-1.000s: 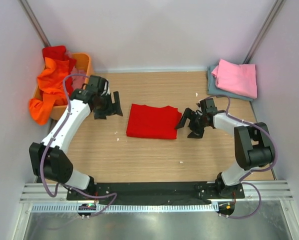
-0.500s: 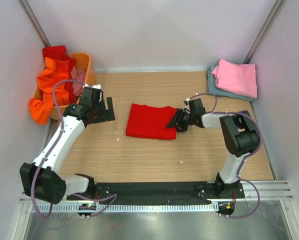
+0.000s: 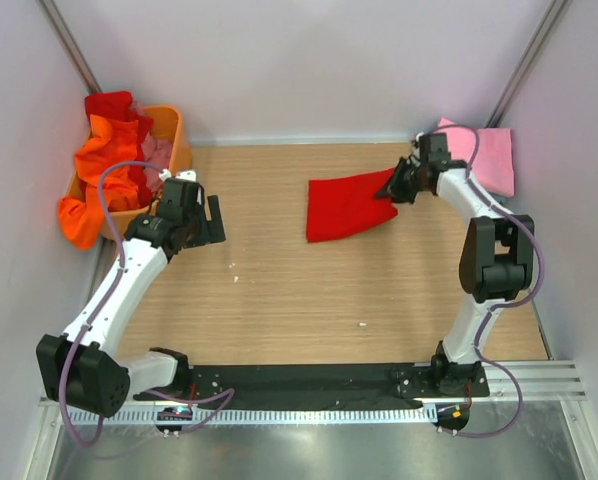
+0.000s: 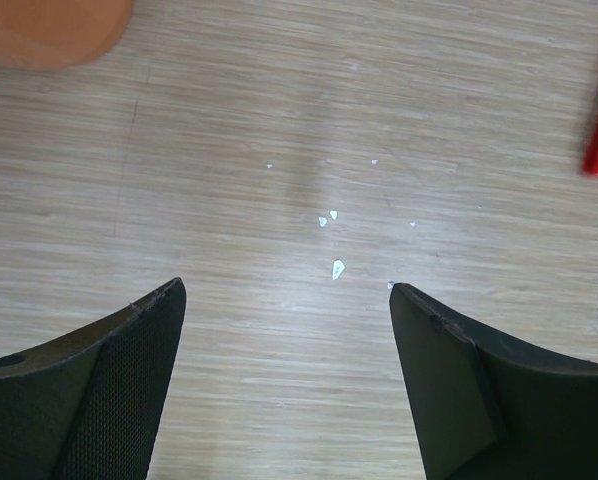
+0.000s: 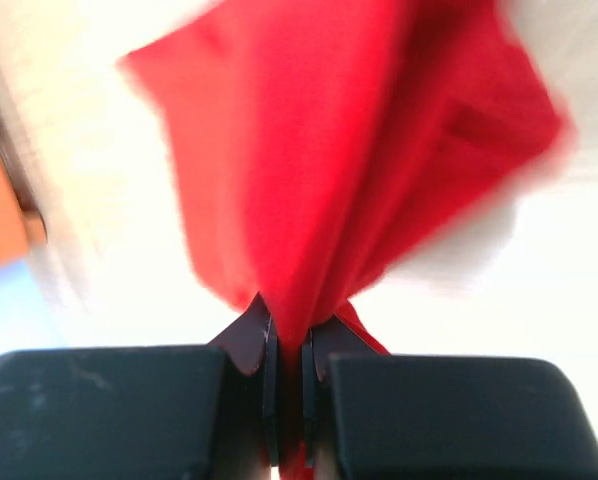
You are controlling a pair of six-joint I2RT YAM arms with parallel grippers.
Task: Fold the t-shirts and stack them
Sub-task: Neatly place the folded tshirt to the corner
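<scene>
At two o'clock, the right gripper (image 3: 393,189) clamps the red shirt (image 3: 344,208) by its edge, likely to stack it on the pink shirt (image 3: 491,160); the left gripper (image 3: 201,228) idles open at nine.

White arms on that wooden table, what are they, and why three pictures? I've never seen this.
They are two robot arms bolted at the near edge of the table. One picture looks down from above; the other two come from a camera on each wrist. The right end effector is shut on a red t-shirt, gripping one edge. The left end effector is open over bare wood, holding nothing. A pink t-shirt lies folded in the far right corner; an orange basket of more clothes sits far left.
</scene>
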